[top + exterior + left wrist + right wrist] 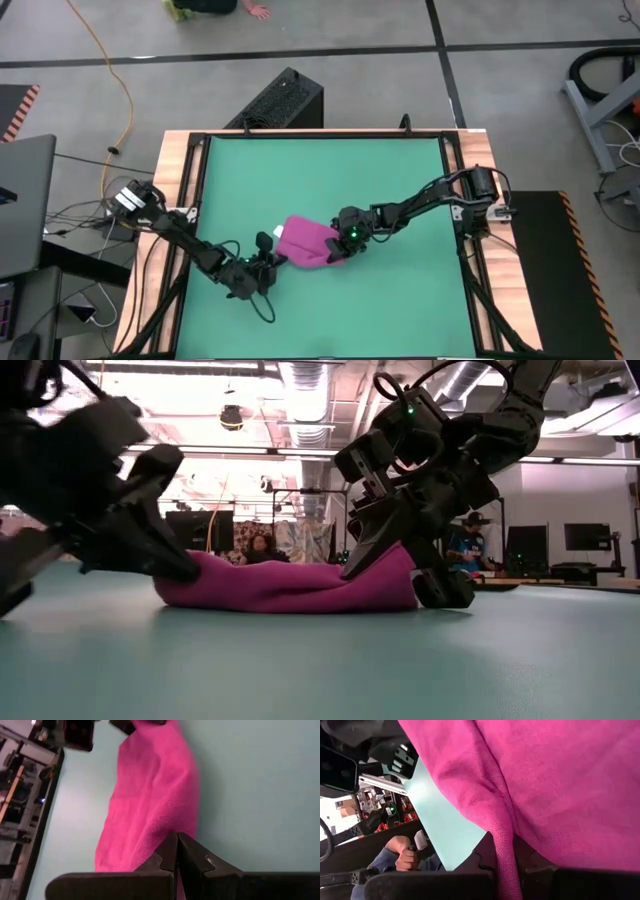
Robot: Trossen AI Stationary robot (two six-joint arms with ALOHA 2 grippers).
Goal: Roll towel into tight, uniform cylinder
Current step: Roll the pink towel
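Toward the bench's front edge, a little left of middle: left gripper (268, 262), jaws together on a thin pinch of the towel (305, 243) at its left end. Soft, light, limp cloth, bunched into a loose, uneven bundle on the mat (400, 180); likely to sag and unroll unless kept taut. Best taken at the ends, as now. At its right end: right gripper (338, 252), jaws clamped on a fold. Beyond, toward the far edge, plenty of open mat for rolling; side rails well apart from the work.
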